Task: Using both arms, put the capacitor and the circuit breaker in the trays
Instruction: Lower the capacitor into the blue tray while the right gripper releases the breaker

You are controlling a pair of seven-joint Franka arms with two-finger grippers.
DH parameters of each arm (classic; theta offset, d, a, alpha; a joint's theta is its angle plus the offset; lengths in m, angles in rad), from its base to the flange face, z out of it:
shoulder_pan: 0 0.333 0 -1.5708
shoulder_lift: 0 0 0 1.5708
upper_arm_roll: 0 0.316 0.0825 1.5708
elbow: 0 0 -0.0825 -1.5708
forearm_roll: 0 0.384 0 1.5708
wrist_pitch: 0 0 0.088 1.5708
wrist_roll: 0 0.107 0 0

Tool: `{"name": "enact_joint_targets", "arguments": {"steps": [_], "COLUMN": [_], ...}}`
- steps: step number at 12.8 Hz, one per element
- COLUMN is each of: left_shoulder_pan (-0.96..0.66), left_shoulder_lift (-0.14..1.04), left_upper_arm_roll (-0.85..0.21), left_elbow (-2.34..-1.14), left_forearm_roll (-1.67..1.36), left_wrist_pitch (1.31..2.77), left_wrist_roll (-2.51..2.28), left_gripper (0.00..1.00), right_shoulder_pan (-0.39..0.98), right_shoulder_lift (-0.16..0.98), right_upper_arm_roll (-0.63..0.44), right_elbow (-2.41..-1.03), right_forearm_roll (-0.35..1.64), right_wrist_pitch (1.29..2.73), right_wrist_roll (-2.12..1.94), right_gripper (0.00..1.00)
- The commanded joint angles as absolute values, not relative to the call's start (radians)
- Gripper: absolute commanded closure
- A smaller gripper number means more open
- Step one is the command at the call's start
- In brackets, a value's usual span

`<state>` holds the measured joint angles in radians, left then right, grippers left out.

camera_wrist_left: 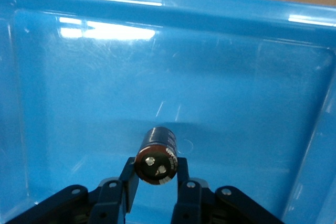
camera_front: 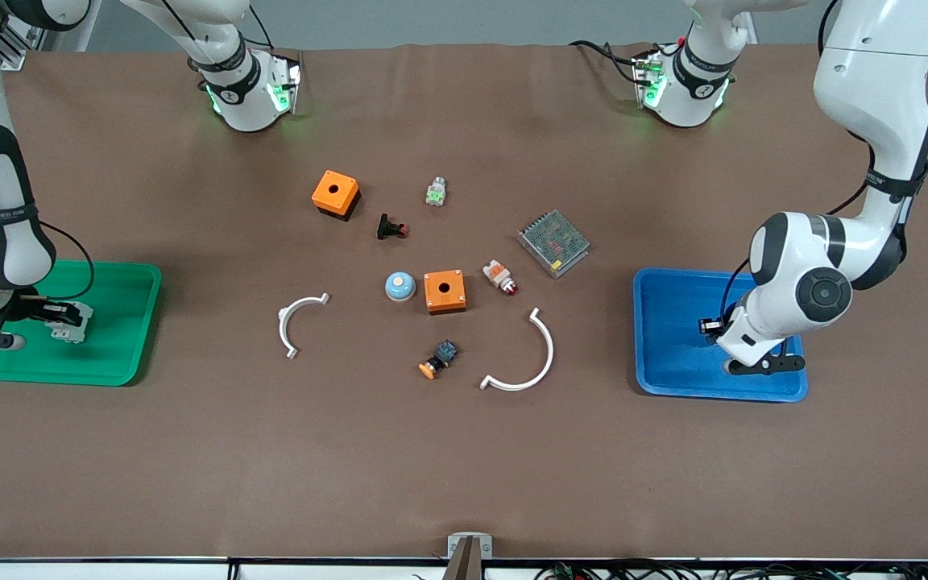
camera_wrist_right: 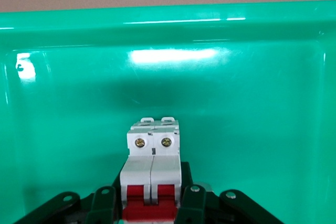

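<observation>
Left gripper [camera_wrist_left: 156, 182] clamps capacitor [camera_wrist_left: 156, 153] in blue tray [camera_wrist_left: 63, 77]; right gripper [camera_wrist_right: 152, 195] clamps circuit breaker [camera_wrist_right: 153, 166] in green tray [camera_wrist_right: 63, 103].

Lighting: bright, even, overhead. Front view sharp throughout; the worktop [camera_front: 464, 451] is matte, with no glare and only soft, short shadows under the arms and small parts.

Green status lights glow at both arm bases, top of frame.

Left wrist view: white glare streaks on the blue tray [camera_wrist_left: 252, 98] at upper left and along its rim at upper right. A soft dark shadow lies beneath the capacitor [camera_wrist_left: 156, 155]. Foreground fingers slightly soft.

Right wrist view: a bright glare bar at upper centre of the green tray [camera_wrist_right: 262, 108], a small highlight at upper left, and a broad diffuse shadow above the circuit breaker [camera_wrist_right: 152, 174].
</observation>
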<state>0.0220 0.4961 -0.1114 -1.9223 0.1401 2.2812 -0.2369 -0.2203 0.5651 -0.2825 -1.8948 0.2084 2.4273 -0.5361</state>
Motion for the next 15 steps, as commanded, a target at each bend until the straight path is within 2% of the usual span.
{"name": "enact_joint_targets", "arguments": {"steps": [1,3,4,8,9,11,12,15], "left_shoulder_pan": [0.034,0.035,0.035,0.04,0.04,0.04,0.038,0.037], "left_shoulder_lift": [0.483,0.494,0.495,0.497,0.497,0.495,0.491,0.434], "left_upper_arm_roll": [-0.121,-0.121,-0.121,-0.121,-0.121,-0.121,-0.121,-0.124], "left_elbow": [-1.954,-1.956,-1.956,-1.96,-1.96,-1.959,-1.959,-1.951], "left_forearm_roll": [0.161,0.16,0.16,0.16,0.16,0.16,0.16,0.16], "left_wrist_pitch": [2.303,2.306,2.307,2.307,2.307,2.307,2.304,2.261], "left_wrist_roll": [-0.229,-0.229,-0.229,-0.229,-0.229,-0.227,-0.227,-0.224], "left_gripper": [0.69,0.68,0.68,0.63,0.56,0.2,0.14,0.1], "right_shoulder_pan": [-0.241,-0.238,-0.238,-0.227,-0.221,-0.204,-0.196,-0.155], "right_shoulder_lift": [0.577,0.577,0.577,0.572,0.565,0.543,0.535,0.525], "right_upper_arm_roll": [-0.264,-0.265,-0.264,-0.265,-0.265,-0.267,-0.268,-0.272], "right_elbow": [-1.881,-1.881,-1.879,-1.856,-1.852,-1.807,-1.765,-1.648], "right_forearm_roll": [0.238,0.238,0.238,0.236,0.233,0.227,0.226,0.216], "right_wrist_pitch": [2.441,2.441,2.439,2.425,2.422,2.343,2.265,2.091], "right_wrist_roll": [-0.563,-0.563,-0.561,-0.561,-0.56,-0.554,-0.549,-0.497], "right_gripper": [0.93,0.38,0.0,0.0,0.0,0.0,0.0,0.0]}}
